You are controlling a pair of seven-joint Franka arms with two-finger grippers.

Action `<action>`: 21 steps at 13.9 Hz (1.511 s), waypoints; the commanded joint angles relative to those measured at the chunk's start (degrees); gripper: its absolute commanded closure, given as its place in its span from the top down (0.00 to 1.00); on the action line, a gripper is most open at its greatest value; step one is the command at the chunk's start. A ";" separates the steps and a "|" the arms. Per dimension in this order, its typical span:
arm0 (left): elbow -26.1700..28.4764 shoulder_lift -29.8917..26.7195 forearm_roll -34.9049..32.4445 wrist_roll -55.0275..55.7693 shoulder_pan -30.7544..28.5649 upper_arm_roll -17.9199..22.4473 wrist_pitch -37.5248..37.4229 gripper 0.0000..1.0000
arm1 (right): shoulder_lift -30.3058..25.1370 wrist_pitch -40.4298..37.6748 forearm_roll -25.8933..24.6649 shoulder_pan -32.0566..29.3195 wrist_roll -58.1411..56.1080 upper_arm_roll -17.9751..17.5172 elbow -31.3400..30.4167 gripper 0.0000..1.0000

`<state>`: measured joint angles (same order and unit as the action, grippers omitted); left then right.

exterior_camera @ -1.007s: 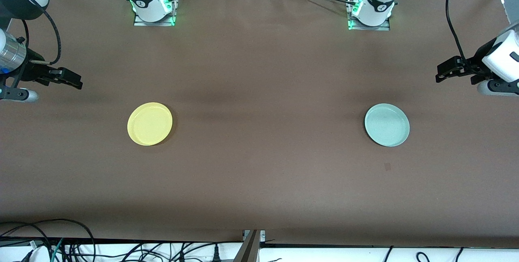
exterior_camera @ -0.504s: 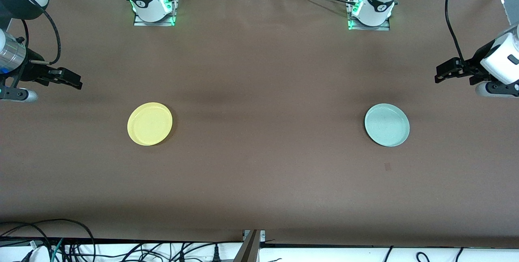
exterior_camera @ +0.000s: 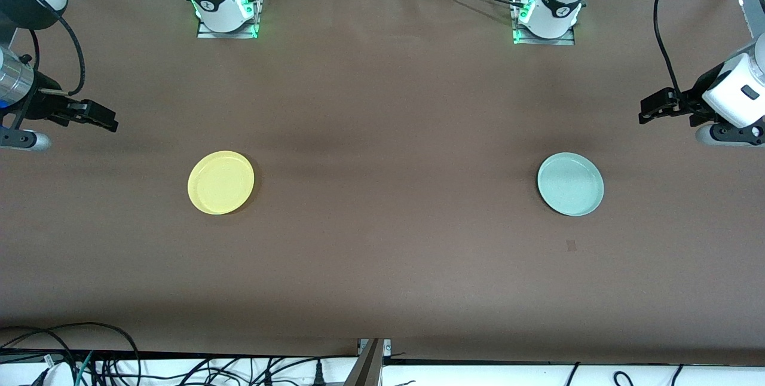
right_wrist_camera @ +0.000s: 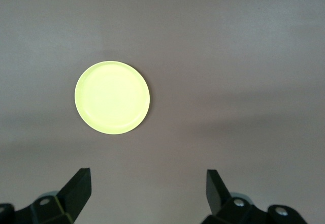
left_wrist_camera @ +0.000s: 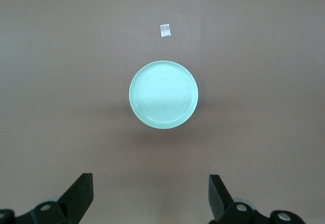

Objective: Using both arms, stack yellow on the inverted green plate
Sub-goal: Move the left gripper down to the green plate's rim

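Yellow plate [exterior_camera: 220, 182]: lying rim-up on the table [exterior_camera: 382, 266], toward the right arm's end.
Green plate [exterior_camera: 570, 184]: lying rim-up toward the left arm's end, not yet inverted.
Right gripper [exterior_camera: 95, 116]: hanging wide-jawed and empty over the table's end edge.
Left gripper [exterior_camera: 656, 106]: hanging wide-jawed and empty likewise.
Progress: nothing done; flipping and stacking both remaining.

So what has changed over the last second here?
Only slight drift: the right gripper edged toward its end of the table, and the left gripper slid a little toward the table's middle. Both are open, empty and up in the air. Nothing was taken hold of or let go. The yellow plate and the green plate lie rim up where they were, far apart.
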<state>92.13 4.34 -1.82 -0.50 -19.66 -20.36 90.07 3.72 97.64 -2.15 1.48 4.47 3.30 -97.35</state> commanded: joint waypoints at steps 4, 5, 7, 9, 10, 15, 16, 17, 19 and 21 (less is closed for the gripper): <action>1.30 -0.83 -1.26 0.32 -0.38 -0.30 3.09 1.00 | 0.23 -0.70 -0.31 -0.34 -0.25 -0.31 1.02 1.00; 1.30 -0.74 -1.26 0.32 -0.38 -0.39 3.10 1.00 | 0.23 -0.79 -0.40 -0.34 -0.25 -0.31 1.02 1.00; 1.47 -0.30 -1.26 0.32 -0.47 -0.21 4.14 1.00 | 0.23 -0.70 -0.40 -0.34 -0.25 -0.31 1.02 1.00; 3.66 1.01 -1.34 0.15 -0.65 -0.12 8.00 1.00 | 0.23 -0.70 -0.31 -0.34 -0.25 -0.31 0.93 1.00; 5.50 1.37 -1.43 0.15 -0.73 0.05 9.76 1.00 | 0.23 -0.70 -0.31 -0.43 -0.25 -0.31 0.93 1.00; 8.42 10.31 -6.27 -0.55 -3.62 0.32 19.16 1.00 | 0.23 -0.88 -0.31 -0.43 -0.34 -0.31 0.84 1.00; 8.59 12.60 -6.27 -0.55 -4.07 0.32 20.57 1.00 | 0.23 -0.70 -0.31 -0.43 -0.34 -0.23 0.84 1.00; 8.77 14.80 -6.27 -0.55 -4.86 0.32 21.11 1.00 | 0.23 -0.70 -0.31 -0.43 -0.34 -0.31 0.84 1.00; 13.49 16.05 -6.35 0.14 -6.27 0.40 23.73 1.00 | 0.23 -0.70 -0.31 -0.43 -0.34 -0.23 0.84 1.00; 21.47 13.87 -6.35 0.58 -6.54 0.49 32.23 1.00 | 0.41 -0.35 -0.22 -0.60 0.27 -0.23 0.76 1.00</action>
<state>105.92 21.65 -6.85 -0.61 -25.73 -19.37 116.00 3.78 97.58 -2.15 1.45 4.47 3.31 -97.35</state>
